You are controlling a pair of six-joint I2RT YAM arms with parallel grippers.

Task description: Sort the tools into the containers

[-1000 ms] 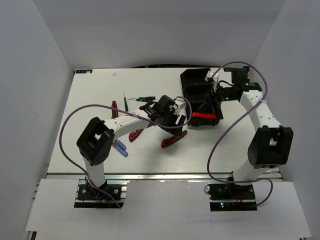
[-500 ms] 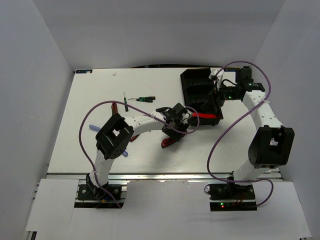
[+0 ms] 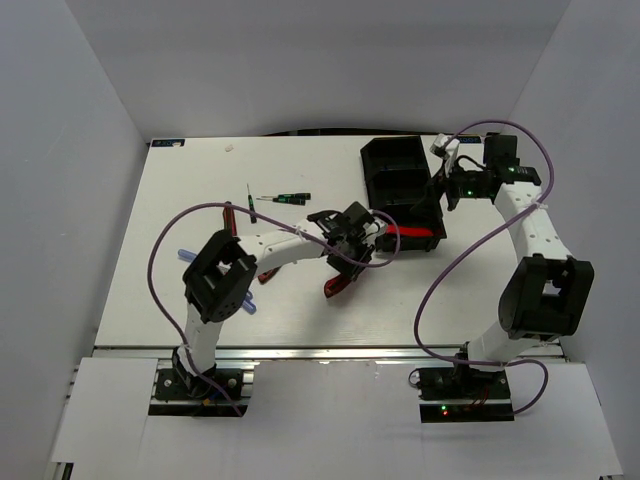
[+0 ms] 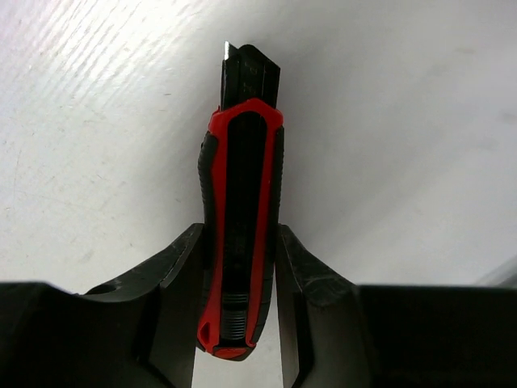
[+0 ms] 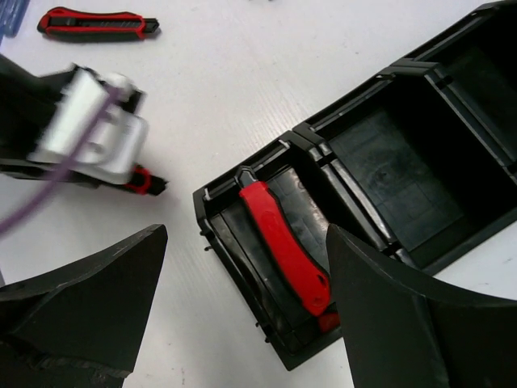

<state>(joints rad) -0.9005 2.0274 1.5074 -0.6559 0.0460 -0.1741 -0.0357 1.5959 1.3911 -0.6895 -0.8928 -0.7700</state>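
My left gripper is shut on a red-and-black knife, its fingers pressed against both sides of the handle just over the white table. In the top view this gripper sits left of the black three-compartment tray. A red knife lies in the tray's nearest compartment; the other two compartments look bare. My right gripper hangs open and holds nothing above that compartment, seen in the top view at the tray's right side.
Another knife shows under the left forearm. A further red-and-black knife, three black-and-green precision screwdrivers, and blue screwdrivers lie on the table's left half. Purple cables loop over both arms.
The left arm moved down toward the table and its jaws closed onto a knife. The right gripper drew back to the right from the tray, staying open.
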